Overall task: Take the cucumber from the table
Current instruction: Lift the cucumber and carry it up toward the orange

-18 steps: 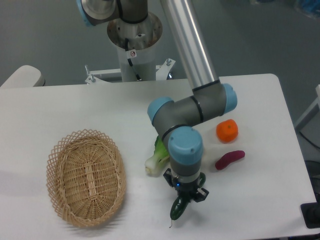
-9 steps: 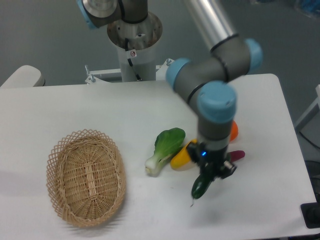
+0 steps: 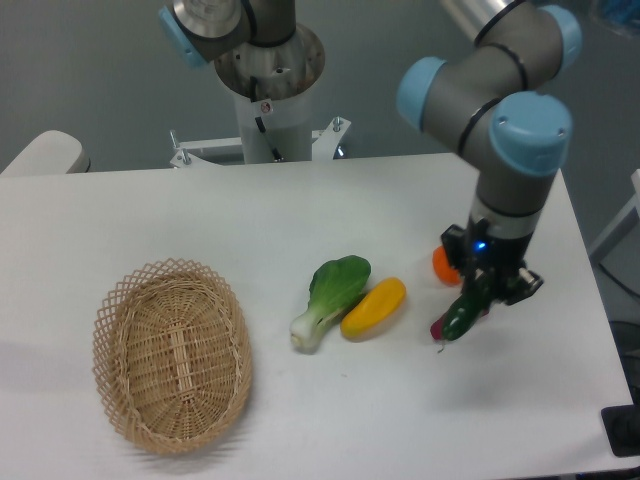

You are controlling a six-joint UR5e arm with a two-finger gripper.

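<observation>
My gripper [image 3: 487,287] is shut on the dark green cucumber [image 3: 465,314], which hangs tilted from the fingers, stem tip down, above the right part of the white table [image 3: 200,215]. The cucumber is clear of the tabletop and casts a shadow below and to the right. It hides most of the purple sweet potato behind it.
A yellow squash [image 3: 374,307] and a bok choy [image 3: 330,298] lie side by side at the table's middle. An orange fruit [image 3: 442,263] sits just left of my wrist. A wicker basket [image 3: 170,354] stands at the left front.
The arm has swung right and up from the table's front, carrying the cucumber with it. The squash and the bok choy's leaves, mostly hidden by the arm before, now show fully.
</observation>
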